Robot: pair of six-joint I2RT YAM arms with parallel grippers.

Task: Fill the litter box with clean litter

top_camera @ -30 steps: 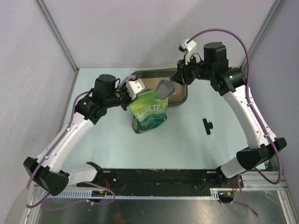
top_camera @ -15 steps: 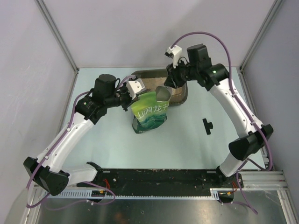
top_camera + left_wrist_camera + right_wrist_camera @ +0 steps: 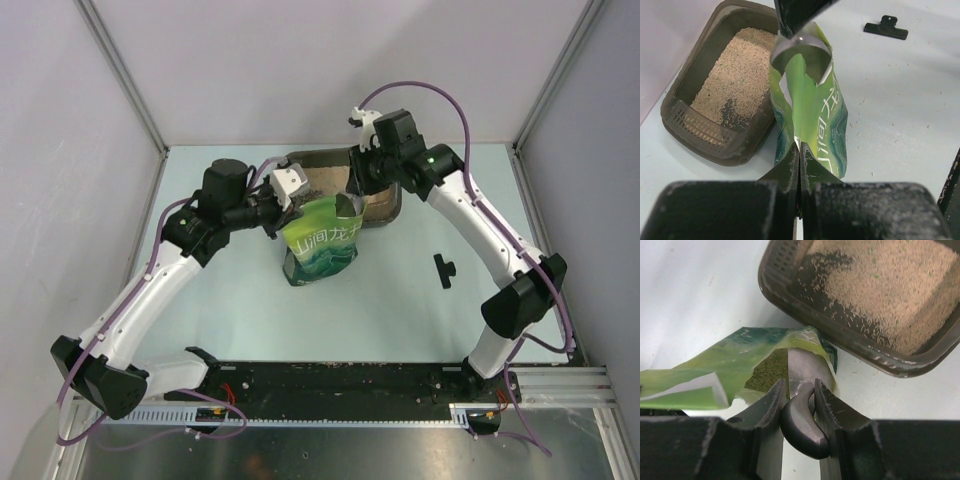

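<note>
Pale blue tabletop [image 3: 400,310] carries everything, and the biggest thing on it is the litter box [image 3: 727,155], a dark brown-grey tray at the far middle, just behind the pouch. Beige clean litter [image 3: 735,75] covers much of its floor, though a dark bare patch shows at one end, so the fill looks only partly done. A green printed litter pouch [image 3: 320,245] stands upright, touching the tray's near wall with its torn mouth gaping. The left gripper [image 3: 800,150] is clenched on the pouch's top edge, pinching the foil flat between its fingers. The right gripper [image 3: 800,390] grasps the dark handle of a silver metal scoop [image 3: 800,50], whose blade dips into the mouth, where granules show. 1 black binder clip [image 3: 443,268] lies well apart to the right. The step in hand looks like loading the scoop: sink the blade deep, level it before lifting, and clear the ragged foil edge without snagging. The left pinch should stay firm so the mouth stays open, then tip over the bare patch.
</note>
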